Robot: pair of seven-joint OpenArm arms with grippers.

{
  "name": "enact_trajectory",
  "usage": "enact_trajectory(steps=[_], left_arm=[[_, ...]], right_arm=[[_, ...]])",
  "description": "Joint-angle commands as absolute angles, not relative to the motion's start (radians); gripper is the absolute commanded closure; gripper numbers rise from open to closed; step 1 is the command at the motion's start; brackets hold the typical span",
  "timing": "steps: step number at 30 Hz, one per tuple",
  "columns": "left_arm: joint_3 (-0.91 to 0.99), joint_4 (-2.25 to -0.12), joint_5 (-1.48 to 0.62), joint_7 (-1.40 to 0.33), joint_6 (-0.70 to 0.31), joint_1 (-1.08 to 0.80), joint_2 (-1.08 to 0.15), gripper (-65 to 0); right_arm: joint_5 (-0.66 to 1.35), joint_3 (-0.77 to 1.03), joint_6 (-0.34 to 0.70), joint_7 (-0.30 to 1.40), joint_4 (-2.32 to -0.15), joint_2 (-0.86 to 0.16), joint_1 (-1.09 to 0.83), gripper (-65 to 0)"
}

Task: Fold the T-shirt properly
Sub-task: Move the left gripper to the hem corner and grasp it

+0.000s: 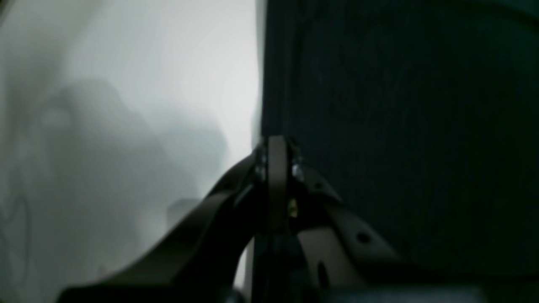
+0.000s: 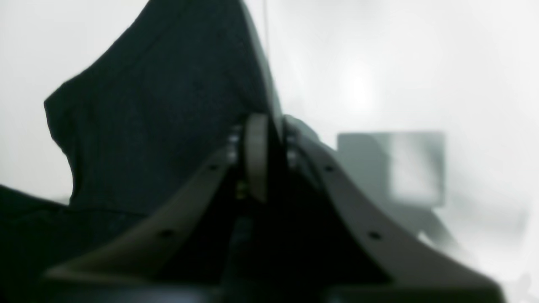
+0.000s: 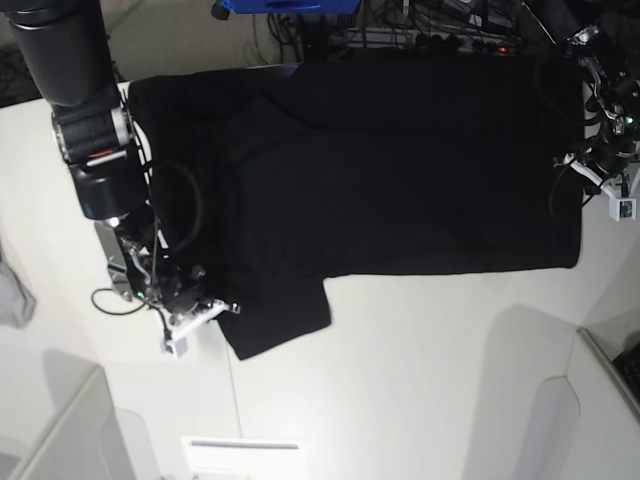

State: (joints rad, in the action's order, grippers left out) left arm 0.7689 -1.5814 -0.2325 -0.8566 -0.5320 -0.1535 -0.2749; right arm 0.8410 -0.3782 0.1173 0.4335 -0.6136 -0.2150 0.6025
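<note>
Both wrist views are badly blurred. In the left one the left tool is shut above the T-shirt near its edge, not touching it. The right tool hides its own tips against cloth. From the base view the T-shirt's far edge blends into dark clutter.

No legible text, label, brand, number or sign appears in any of the three views. The T-shirt presents a plain black surface with no print showing. Both wrist views are blurred; no marking can be read on either claw body. The small white modules at the wrists in the base view are too small to show any lettering.
</note>
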Motion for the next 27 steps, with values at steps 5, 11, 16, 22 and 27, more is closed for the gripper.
enact_trajectory(steps=[5,11,16,22,27], left_arm=[[0.769,-1.598,-0.24,-0.835,-0.536,-0.134,-0.306,0.0],[0.776,-1.504,-0.24,-0.835,-0.533,-0.047,-0.329,-21.1],[0.774,-1.394,-0.24,-0.835,-0.533,0.041,-0.369,-39.2],[0.765,-1.26,-0.197,-0.829,-0.533,0.148,-0.403,-41.3],[0.765,-1.152,-0.085,-0.828,-0.533,0.275,-0.401,-41.3]], right_arm=[[0.842,-0.377,0.12,0.435,-0.621,-0.223,0.628,0.0],[0.842,-0.377,0.119,0.435,-0.621,-0.223,0.628,0.0],[0.842,-0.375,0.119,0.437,-0.621,-0.223,0.628,0.0],[0.842,-0.375,0.119,0.438,-0.627,-0.223,0.63,0.0],[0.842,-0.375,0.119,0.438,-0.628,-0.223,0.631,0.0]])
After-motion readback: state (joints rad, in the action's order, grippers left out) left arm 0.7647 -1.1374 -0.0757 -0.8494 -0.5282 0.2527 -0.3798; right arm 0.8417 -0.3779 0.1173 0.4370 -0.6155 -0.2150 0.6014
